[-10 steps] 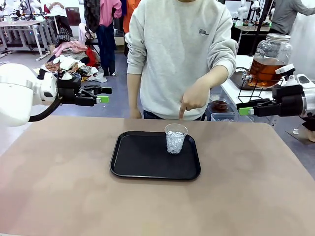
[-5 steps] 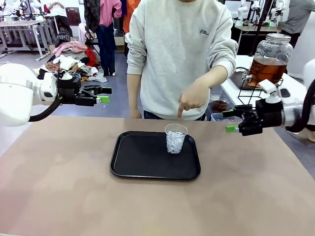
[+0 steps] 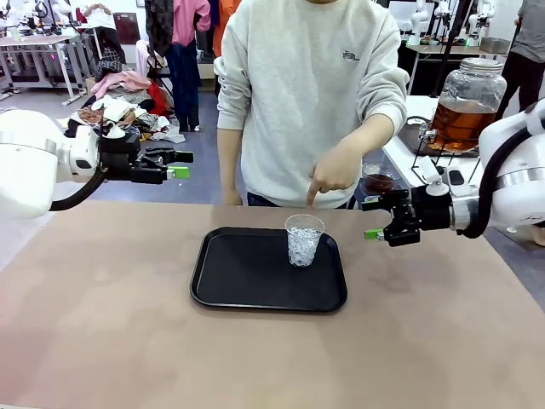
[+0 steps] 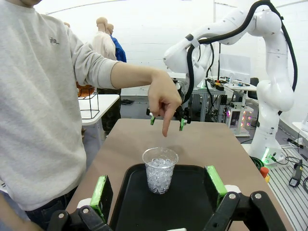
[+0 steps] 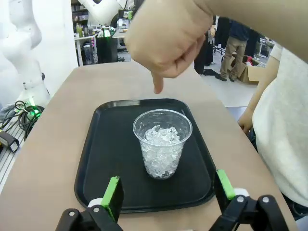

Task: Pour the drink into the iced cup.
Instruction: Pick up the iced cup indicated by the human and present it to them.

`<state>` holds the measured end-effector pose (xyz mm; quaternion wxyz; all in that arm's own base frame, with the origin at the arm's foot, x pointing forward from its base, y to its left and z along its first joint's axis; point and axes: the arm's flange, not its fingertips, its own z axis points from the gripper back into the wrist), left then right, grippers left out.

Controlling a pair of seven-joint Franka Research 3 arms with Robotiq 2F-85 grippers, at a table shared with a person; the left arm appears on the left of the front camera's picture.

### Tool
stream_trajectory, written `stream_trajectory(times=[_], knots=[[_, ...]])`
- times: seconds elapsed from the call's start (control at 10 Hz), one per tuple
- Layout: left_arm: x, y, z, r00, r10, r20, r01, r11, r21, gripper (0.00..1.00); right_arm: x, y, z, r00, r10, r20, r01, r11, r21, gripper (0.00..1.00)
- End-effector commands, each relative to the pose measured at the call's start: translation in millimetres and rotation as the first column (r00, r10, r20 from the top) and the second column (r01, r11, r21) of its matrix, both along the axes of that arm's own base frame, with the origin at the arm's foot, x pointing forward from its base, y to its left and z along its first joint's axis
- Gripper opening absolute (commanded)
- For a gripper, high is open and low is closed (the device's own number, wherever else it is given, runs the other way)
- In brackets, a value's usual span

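Since the right claw (image 3: 372, 216) hangs spread wide and empty just right of the tray (image 3: 230, 285), its green pads facing the iced cup (image 3: 304, 239), we judge the step in hand to be taking hold of that cup. The cup stands upright on the far right part of the black tray, mid-table (image 3: 128, 341), filled partway with clear ice. The drink (image 3: 458, 126), amber, sits in a big glass jar (image 3: 471, 81) on a stand beyond the table's far right corner, well apart from the cup.

To do this well, we would come in level from the right, so that the cup passes between the pads about halfway up its wall, clear of the rim. The wall looks thin and clear, so we expect it to buckle; we would close gently and only until it stops slipping. The person's hand (image 3: 334, 170) points down just above the rim, so we would stay low and slow. The left claw (image 3: 181, 164), likewise spread and empty, hovers at the far left, out of the way.
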<state>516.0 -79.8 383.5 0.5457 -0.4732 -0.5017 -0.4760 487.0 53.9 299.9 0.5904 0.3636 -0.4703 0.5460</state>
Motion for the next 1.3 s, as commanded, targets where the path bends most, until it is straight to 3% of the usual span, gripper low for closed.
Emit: stream_trajectory(times=[0.0, 0.1, 0.6, 1.2], knots=[[1, -1, 2, 1.0, 0.01, 0.003, -0.01, 1.0, -0.007, 1.0, 1, -6, 5, 0.998, -0.062, -0.024, 0.062, 0.998, 0.002, 1.0], [1, -1, 2, 1.0, 0.01, 0.003, -0.01, 1.0, -0.007, 1.0, 0, 0, 0, 1.0, 0.0, 0.0, 0.0, 1.0, 0.0, 1.0], [1, -1, 2, 1.0, 0.01, 0.003, -0.01, 1.0, -0.007, 1.0, 1, -2, -1, 1.0, -0.008, -0.006, 0.008, 1.0, -0.001, 1.0], [1, -1, 2, 1.0, 0.01, 0.003, -0.01, 1.0, -0.007, 1.0, 26, 33, -44, 0.997, 0.063, 0.054, -0.069, 0.991, 0.116, 1.0]])
